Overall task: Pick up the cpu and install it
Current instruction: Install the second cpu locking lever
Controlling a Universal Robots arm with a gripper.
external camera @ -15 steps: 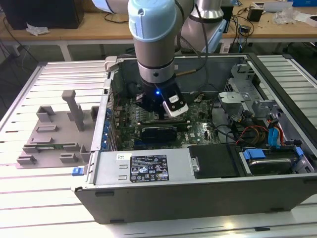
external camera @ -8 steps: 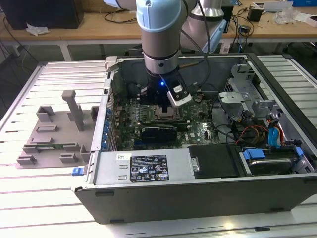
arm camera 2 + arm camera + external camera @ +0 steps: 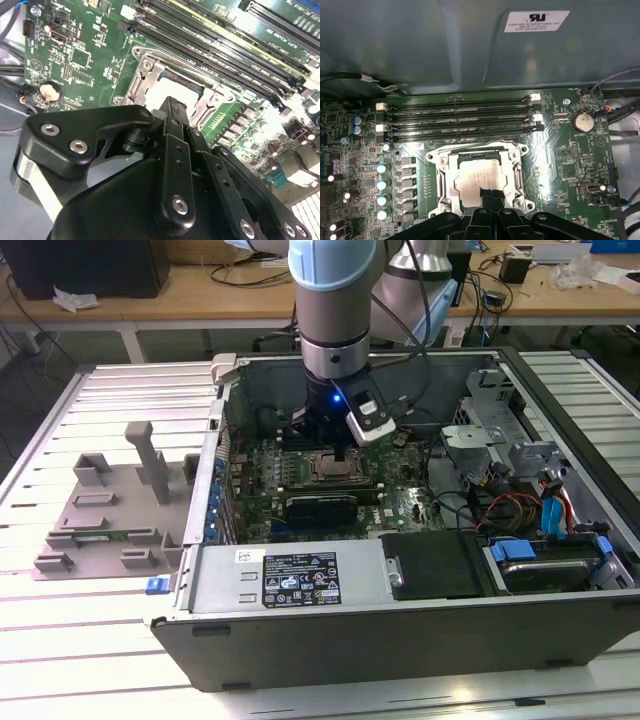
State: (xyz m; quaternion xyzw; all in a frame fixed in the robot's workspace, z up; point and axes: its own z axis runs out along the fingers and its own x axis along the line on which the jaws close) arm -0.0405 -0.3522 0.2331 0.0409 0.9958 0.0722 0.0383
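Slatted white workbench (image 3: 100,640) carries the open computer case (image 3: 420,640), and beside it, toward the exterior view's left, sits the grey tray (image 3: 110,505) of plastic blocks. I reach down into the case over the motherboard (image 3: 560,145). My gripper (image 3: 489,196) hangs right above the socket frame (image 3: 442,175), and the cpu (image 3: 480,174) lies inside that frame, silvery top up, its edges looking square to the opening in the first wrist view. My fingers (image 3: 172,112) appear drawn close together with their tips at the chip's near edge — they do not pinch it, but whether they touch it or clear it, I cannot tell. The risks, as I judge them: if the chip is not fully seated, any sideways nudge from my tips could tilt it on the contacts beneath; if I press down unevenly, one corner could ride up on the frame — and the memory slots (image 3: 460,117) stand close by my linkage.
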